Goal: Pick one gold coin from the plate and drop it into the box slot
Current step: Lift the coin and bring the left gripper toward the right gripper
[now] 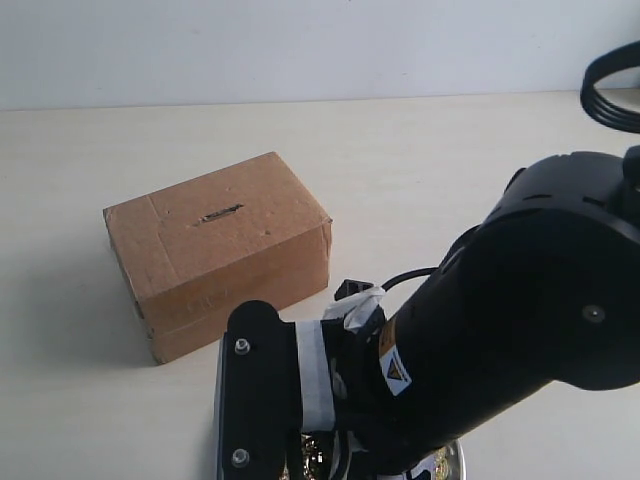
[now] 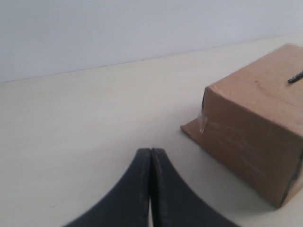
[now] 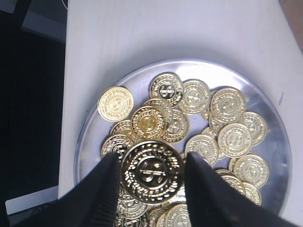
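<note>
Over the plate [image 3: 208, 66], at the 6 o'clock edge of the exterior view, the right arm's jaws gripped one gold coin [image 3: 152, 171] by its rim, with the other coins [image 3: 234, 139] heaped in the dish beneath. Toward 10 o'clock from the plate the box [image 1: 235, 260] sat on the desk [image 1: 450, 170], its slot [image 1: 221, 213] in the top face. The left arm's jaws were pressed together, empty, near the box.

Black arm [image 1: 520, 290] with white tape [image 1: 315, 375], silver screws [image 1: 241, 346], yellow warning sticker [image 1: 396, 372].
</note>
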Robot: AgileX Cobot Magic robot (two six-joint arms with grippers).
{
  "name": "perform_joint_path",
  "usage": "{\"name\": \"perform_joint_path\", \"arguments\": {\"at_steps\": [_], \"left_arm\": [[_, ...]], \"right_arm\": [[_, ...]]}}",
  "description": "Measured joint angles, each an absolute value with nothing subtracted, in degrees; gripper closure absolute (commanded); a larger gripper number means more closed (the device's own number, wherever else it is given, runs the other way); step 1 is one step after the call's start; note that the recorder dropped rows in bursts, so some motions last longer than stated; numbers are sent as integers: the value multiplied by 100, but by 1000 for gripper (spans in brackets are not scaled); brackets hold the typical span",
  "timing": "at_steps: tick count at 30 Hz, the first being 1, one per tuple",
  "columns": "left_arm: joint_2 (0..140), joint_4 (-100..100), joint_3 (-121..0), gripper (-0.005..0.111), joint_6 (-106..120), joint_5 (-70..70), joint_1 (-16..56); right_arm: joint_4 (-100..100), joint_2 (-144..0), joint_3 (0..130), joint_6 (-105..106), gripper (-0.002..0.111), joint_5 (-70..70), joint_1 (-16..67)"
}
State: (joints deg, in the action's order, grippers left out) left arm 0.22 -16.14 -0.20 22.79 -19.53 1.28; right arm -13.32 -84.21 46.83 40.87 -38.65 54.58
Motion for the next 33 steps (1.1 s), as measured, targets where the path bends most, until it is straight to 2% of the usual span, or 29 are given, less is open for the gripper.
{"name": "perform_joint_path", "arguments": {"at_steps": [10, 15, 20, 25, 26, 33], "left_arm": [[22, -5186, -20, 107, 1652, -965, 128], [22, -6158, -20, 103, 1628, -1269, 128], [180, -6720, -20, 87, 1673, -2220, 128], [603, -7621, -20, 54, 2574, -2933, 128], [715, -7912, -20, 52, 2812, -3094, 128], [2118, -8605, -179, 59, 4058, -4448, 128]], "right_arm": [[-1332, -8398, 4683, 4087, 86, -3803, 5458], [-1332, -8330, 4683, 4087, 86, -3755, 5458], [-1343, -8249, 4683, 4087, 86, -3692, 5458], [-1332, -8176, 4683, 4087, 86, -3678, 5458], [-1332, -8162, 4683, 4087, 86, -3678, 5458], [-1332, -8113, 4683, 4075, 86, -3655, 5458]]}}
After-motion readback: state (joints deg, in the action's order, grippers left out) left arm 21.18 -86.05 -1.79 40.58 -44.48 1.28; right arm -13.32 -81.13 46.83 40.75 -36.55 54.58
